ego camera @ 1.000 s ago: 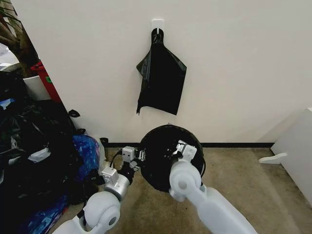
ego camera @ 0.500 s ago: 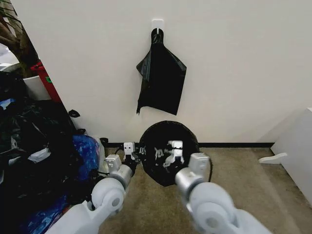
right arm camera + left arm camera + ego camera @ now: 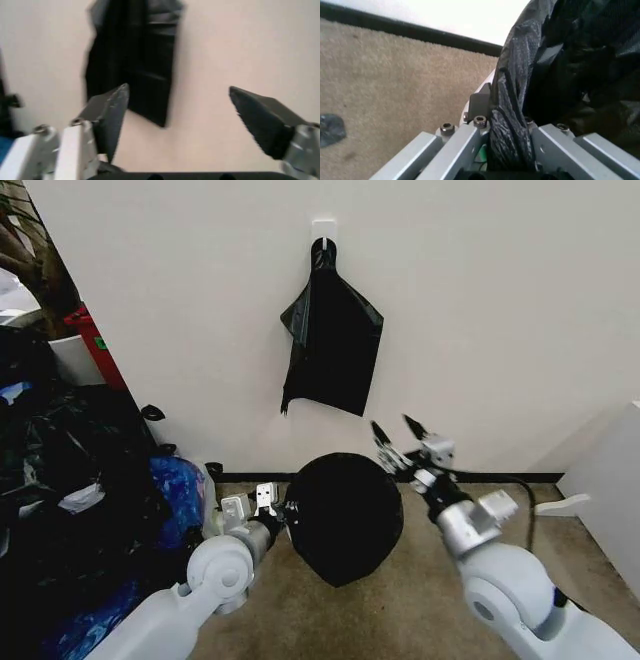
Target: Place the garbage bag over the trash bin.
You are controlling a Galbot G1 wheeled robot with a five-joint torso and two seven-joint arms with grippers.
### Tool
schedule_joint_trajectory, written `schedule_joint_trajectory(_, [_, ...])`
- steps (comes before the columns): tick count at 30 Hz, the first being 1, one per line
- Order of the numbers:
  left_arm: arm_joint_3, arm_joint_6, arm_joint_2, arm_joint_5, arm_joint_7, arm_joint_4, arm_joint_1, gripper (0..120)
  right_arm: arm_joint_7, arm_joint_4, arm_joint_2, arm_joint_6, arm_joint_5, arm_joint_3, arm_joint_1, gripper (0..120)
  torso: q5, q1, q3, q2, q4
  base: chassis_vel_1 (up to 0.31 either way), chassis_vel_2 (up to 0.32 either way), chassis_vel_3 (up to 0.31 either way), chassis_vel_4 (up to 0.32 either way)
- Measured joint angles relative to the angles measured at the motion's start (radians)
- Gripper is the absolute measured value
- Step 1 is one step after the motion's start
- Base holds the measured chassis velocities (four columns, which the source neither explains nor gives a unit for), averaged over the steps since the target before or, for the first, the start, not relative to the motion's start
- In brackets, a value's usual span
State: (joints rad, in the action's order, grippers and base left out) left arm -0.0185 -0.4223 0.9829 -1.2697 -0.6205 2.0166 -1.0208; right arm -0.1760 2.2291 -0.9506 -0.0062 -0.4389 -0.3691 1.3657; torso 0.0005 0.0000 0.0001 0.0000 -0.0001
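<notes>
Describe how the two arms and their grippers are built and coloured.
Both arms are glossy white shells with grey metal wrist collars. The left gripper is a boxy silver aluminium block with hex bolts. The right gripper has pointed black ridged fingers on silver mounts, with a black cable looping along its forearm.

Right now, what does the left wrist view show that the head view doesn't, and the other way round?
Left wrist view alone: the left gripper shut on a bunched fold of the garbage bag, with a sliver of the bin's white rim beside it. Head view alone: the right gripper, jaws open, raised clear of the bag toward the wall; the flat bag hanging on the hook; the sack heap at left. Both: the bag draped over the bin, carpet, the dark baseboard.
</notes>
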Motion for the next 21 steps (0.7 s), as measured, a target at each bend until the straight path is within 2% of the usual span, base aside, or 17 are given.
schedule_joint_trajectory(2, [-0.007,-0.016,0.017,-0.037,-0.021,-0.016,0.03,1,0.031,-0.01,-0.036,0.041,0.031,-0.09,0.067,89,0.0,0.0,0.0,0.0,-0.0001,0.0,0.0,0.0,0.0])
schedule_joint_trajectory(4, [-0.024,-0.023,0.035,-0.044,-0.033,-0.046,0.059,1,0.04,-0.015,-0.063,0.078,0.05,-0.135,0.118,97,-0.0001,0.0,0.0,0.0,0.0,0.0,0.0,0.0,0.0])
schedule_joint_trajectory(7, [-0.041,-0.031,0.053,-0.047,-0.048,-0.074,0.087,1,0.046,-0.018,-0.09,0.101,0.061,-0.159,0.16,100,-0.0001,0.0,0.0,0.0,0.0,0.0,0.0,0.0,0.0])
schedule_joint_trajectory(15, [-0.117,-0.058,0.1,-0.08,-0.125,-0.131,0.162,1,0.054,-0.026,-0.167,0.141,0.097,-0.175,0.209,100,-0.0006,0.0,0.0,0.0,0.0001,0.0,0.0,0.0,0.0])
schedule_joint_trajectory(21, [-0.147,-0.062,0.122,-0.097,-0.159,-0.165,0.189,1,0.051,-0.037,-0.184,0.152,0.099,-0.17,0.209,100,-0.0004,0.0,0.0,0.0,0.0001,0.0,0.0,0.0,0.0])
